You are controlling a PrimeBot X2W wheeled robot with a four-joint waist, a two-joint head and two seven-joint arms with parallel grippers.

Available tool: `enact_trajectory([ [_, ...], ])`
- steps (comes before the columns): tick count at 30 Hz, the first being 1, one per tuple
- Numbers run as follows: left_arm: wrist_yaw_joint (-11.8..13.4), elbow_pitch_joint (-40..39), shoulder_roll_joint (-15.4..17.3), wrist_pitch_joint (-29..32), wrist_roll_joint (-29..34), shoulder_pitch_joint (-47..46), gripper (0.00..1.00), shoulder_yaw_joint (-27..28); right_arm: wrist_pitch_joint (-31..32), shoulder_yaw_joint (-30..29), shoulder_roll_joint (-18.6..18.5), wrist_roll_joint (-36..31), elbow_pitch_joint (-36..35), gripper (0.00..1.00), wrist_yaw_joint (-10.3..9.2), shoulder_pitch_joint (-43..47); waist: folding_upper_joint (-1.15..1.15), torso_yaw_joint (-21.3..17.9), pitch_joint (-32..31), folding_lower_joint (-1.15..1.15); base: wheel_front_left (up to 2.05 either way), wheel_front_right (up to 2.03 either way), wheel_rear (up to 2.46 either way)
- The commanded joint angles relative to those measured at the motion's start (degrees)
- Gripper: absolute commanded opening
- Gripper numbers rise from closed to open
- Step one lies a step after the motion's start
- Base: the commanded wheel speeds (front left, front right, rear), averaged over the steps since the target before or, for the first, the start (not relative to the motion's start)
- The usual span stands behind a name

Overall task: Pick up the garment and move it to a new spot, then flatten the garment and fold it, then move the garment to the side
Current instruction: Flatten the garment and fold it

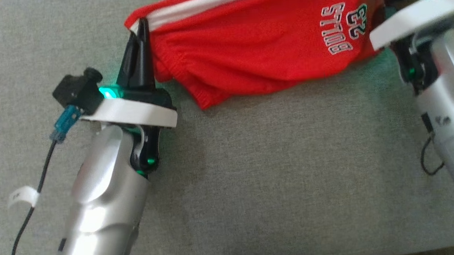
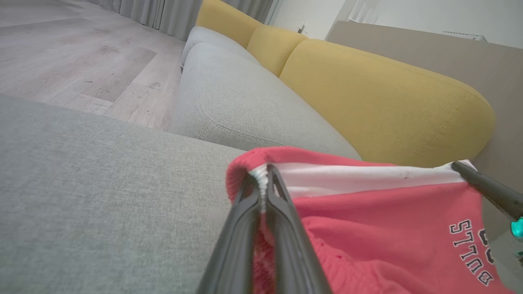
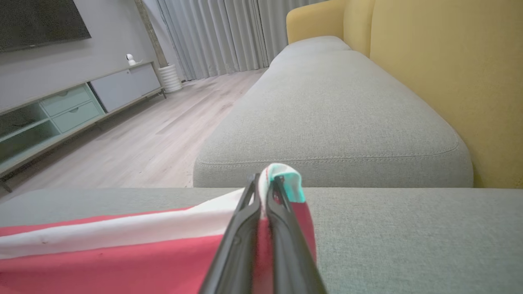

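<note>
The garment [image 1: 261,44] is a pair of red shorts with a white side stripe and a "BULLS 23" print, stretched across the top of the head view over the grey sofa cushion [image 1: 252,172]. My left gripper [image 1: 141,25] is shut on its left corner at the white stripe; the left wrist view shows the cloth [image 2: 367,212] pinched between the fingertips of my left gripper [image 2: 263,173]. My right gripper [image 3: 264,179] is shut on the opposite corner, the red and white cloth [image 3: 122,245] trailing off to the left. The right fingertips are hidden in the head view.
Yellow backrests [image 2: 380,94] line the far side of the sofa, and another grey seat cushion [image 3: 335,110] lies beyond. Wooden floor [image 3: 155,134] and a TV cabinet [image 3: 61,110] are off the sofa's front. A black cable [image 1: 25,215] hangs by my left arm.
</note>
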Motion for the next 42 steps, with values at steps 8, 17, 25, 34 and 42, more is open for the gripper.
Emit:
enact_trajectory([
  [8, 0.7, 1.0, 0.6, -0.3, -1.5, -5.2, 0.26, -0.8, -2.0, 4.1, 1.3, -0.7, 7.9, 0.0, -0.04, -10.8, 0.0, 0.9, 3.5, -0.02, 0.0, 0.0, 0.0],
  [17, 3.7, 1.2, 0.6, -0.3, -2.1, -2.5, 1.0, -1.8, -1.3, 8.2, 3.4, 1.2, 18.8, 1.0, -0.04, -14.3, 0.0, 1.2, 3.6, -0.02, 0.0, 0.0, 0.0],
  [25, 6.5, -2.7, 0.6, -0.3, 1.6, 5.8, 1.0, 1.7, 0.8, 13.0, 0.5, 1.6, 22.8, 1.0, -0.04, -8.8, 0.0, 1.0, 1.9, -0.02, 0.0, 0.0, 0.0],
  [34, 8.0, -6.0, 0.6, -0.3, 3.9, 12.2, 1.0, 4.6, 9.0, 16.7, 2.1, 7.8, 22.4, 0.0, -0.04, -0.6, 0.0, 1.1, -1.1, -0.02, 0.0, 0.0, 0.0],
  [42, 8.4, -6.7, 0.6, -0.3, 6.6, 17.4, 1.0, 7.3, 1.0, 12.0, -0.4, 15.1, 21.2, 0.0, -0.04, 7.1, 0.0, 1.1, -6.9, -0.02, 0.0, 0.0, 0.0],
])
